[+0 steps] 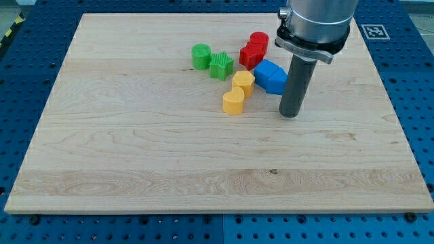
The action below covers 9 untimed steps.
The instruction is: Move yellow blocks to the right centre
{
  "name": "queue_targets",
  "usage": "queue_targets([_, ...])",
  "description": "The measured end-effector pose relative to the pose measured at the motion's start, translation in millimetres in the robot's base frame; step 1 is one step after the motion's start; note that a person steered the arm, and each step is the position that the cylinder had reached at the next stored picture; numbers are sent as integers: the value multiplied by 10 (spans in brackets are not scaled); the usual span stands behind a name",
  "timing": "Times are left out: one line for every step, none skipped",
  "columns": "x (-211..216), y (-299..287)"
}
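Yellow blocks [237, 93] left of tool [290, 114]

Pale matt wooden board [135, 156], smooth plastic-looking yellow blocks [237, 93], dark matt rod [296, 85].

Wooden table [135, 149] on blue pegboard [20, 61].
Green cylinder [201, 56] touching green star block [221, 66].
Two red blocks: upper [258, 41], lower [250, 55], touching.
Blue block [271, 76], just left of the rod.
Yellow hexagonal block [243, 82] above yellow rounded block [232, 102], touching.
My tip [290, 115], right of both yellows, apart from them.
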<state>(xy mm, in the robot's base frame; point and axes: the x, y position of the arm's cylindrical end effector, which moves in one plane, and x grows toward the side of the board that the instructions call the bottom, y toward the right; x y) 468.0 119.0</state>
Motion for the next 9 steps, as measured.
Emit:
queue_targets([471,-6])
queue_targets([684,-644])
queue_targets([567,-1395])
queue_targets([198,-1847])
queue_targets([-337,-1895])
queue_targets([-448,-1615])
queue_targets([-207,-1155])
queue_targets([-85,-562])
queue_targets([-85,-275])
